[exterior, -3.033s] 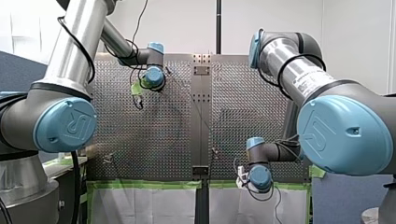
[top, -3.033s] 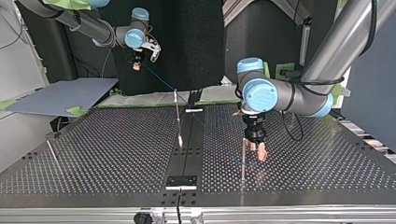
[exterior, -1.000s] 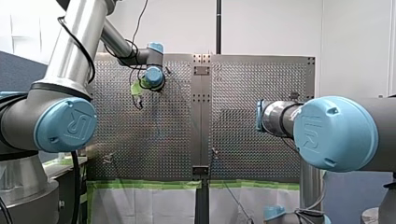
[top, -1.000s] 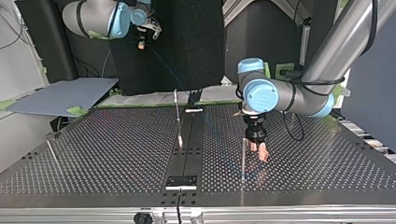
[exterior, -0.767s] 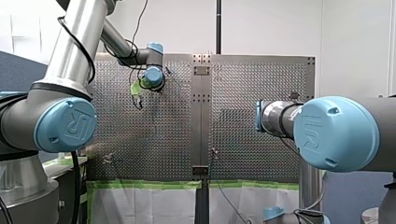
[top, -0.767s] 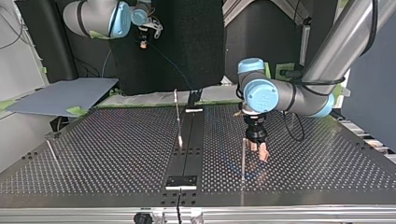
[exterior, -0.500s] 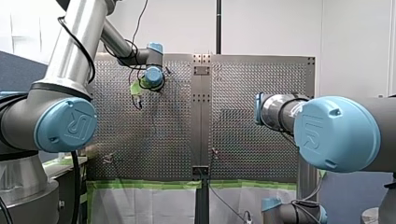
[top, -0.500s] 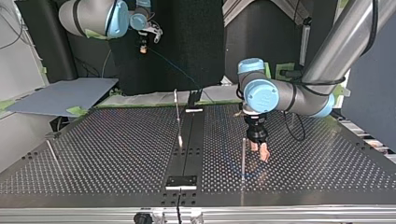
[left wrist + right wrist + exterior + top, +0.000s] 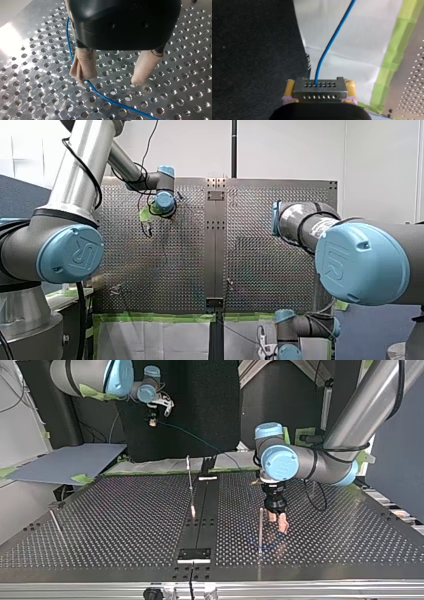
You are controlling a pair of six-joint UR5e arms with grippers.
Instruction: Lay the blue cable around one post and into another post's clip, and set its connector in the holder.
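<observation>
My right gripper (image 9: 319, 84), with yellow pads, is shut on a grey connector (image 9: 320, 90). The blue cable (image 9: 332, 40) leaves the connector's face. In the top view this gripper (image 9: 152, 421) hangs off the table's far side, and the cable (image 9: 190, 435) slopes from it down to the table. My left gripper (image 9: 278, 523) stands open just above the table, close beside a thin post (image 9: 260, 527). Its beige fingers (image 9: 83, 66) hold nothing. The cable (image 9: 107, 98) runs past one finger and lies on the table ahead of the tips.
Another thin post (image 9: 190, 485) stands at the table's middle strip, and a third one (image 9: 56, 522) leans at the top view's left. A black bracket (image 9: 194, 554) sits on the strip near the front edge. Green tape (image 9: 392, 57) and white sheeting lie beyond the table.
My right gripper has carried the connector lower and slightly toward the table in the top view, and its wrist has come up into the front view's bottom edge. My left arm has stayed put.
</observation>
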